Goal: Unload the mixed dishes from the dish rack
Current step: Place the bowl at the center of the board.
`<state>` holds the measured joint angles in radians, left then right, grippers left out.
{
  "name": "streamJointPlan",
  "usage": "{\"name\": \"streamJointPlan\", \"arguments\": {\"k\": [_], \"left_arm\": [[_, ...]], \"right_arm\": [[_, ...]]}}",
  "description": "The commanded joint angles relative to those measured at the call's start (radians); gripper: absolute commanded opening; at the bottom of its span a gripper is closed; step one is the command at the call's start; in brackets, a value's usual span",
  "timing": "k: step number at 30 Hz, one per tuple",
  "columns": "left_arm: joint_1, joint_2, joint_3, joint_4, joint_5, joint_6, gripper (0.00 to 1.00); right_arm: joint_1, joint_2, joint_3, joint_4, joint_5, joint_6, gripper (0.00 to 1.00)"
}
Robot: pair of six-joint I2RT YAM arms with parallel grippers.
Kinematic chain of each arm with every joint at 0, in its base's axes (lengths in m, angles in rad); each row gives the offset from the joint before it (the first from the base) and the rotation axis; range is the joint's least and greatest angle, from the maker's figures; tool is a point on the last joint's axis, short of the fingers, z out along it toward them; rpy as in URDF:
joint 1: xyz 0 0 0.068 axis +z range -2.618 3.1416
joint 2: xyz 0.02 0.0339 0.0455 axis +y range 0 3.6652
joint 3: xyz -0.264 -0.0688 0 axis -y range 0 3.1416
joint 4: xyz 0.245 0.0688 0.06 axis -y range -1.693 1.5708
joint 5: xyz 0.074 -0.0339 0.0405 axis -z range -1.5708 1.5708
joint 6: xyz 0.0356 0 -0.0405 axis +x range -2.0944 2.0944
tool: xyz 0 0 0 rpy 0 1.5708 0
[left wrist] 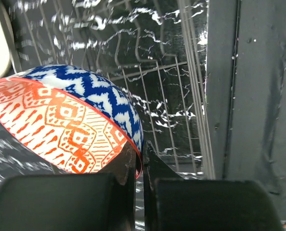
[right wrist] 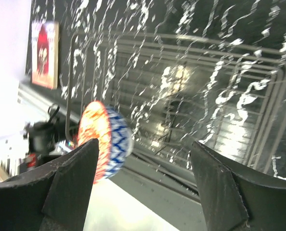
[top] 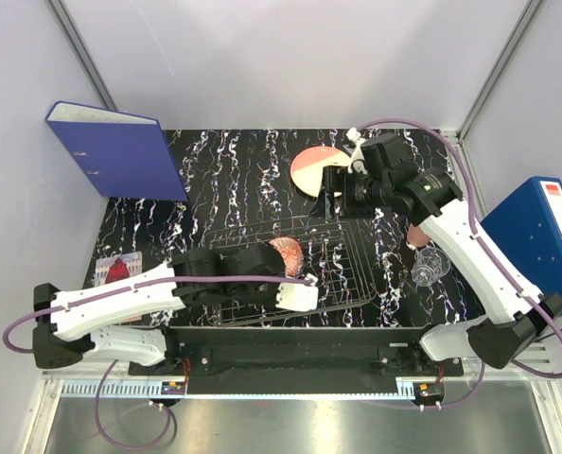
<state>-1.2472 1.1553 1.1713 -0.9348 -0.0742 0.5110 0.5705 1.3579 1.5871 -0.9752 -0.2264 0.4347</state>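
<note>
Nearest me, the left gripper [left wrist: 139, 155] is clamped on the rim of the patterned bowl [left wrist: 71, 125], presumably to lift it out of the dish rack [top: 342, 270]. The bowl sits over the rack, tipped on edge, mouth facing sideways; being round, it has no long axis. Farther off, the right gripper [right wrist: 144, 149] hangs spread, holding nothing, just beside the pink plate [top: 311, 168]

Your right-wrist view recorded:
1. Right gripper [right wrist: 144, 144]: dark fingers stood wide apart, with nothing between them.
2. Patterned bowl [right wrist: 107, 140]: blue-and-white outside, orange inside, tipped on edge by the rack's rim.
3. Dish rack [right wrist: 191, 91]: lay on the marbled black table [right wrist: 148, 19].
4. Red card [right wrist: 44, 53]: lay outside the rack.
</note>
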Motion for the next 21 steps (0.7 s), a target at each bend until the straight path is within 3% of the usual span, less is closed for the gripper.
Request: {"name": "streamJointPlan", "arguments": {"k": [1,7,17,21], "left_arm": [[-0.001,0.046,0.03,0.087,-0.016,0.199,0.0],[0.006,0.13,0.076,0.071,-0.033,0.285,0.0],[0.022,0.146,0.123,0.064,-0.064,0.297,0.0],[0.02,0.155,0.139,0.064,-0.059,0.291,0.0]], "right_arm": [[0.049,0.038,0.02,-0.019,-0.091,-0.031,0.83],[0.112,0.055,0.01,-0.063,-0.041,-0.033,0.82],[0.167,0.035,-0.102,-0.092,0.012,-0.037,0.81],[0.203,0.066,-0.119,-0.077,0.019,-0.031,0.73]]}}
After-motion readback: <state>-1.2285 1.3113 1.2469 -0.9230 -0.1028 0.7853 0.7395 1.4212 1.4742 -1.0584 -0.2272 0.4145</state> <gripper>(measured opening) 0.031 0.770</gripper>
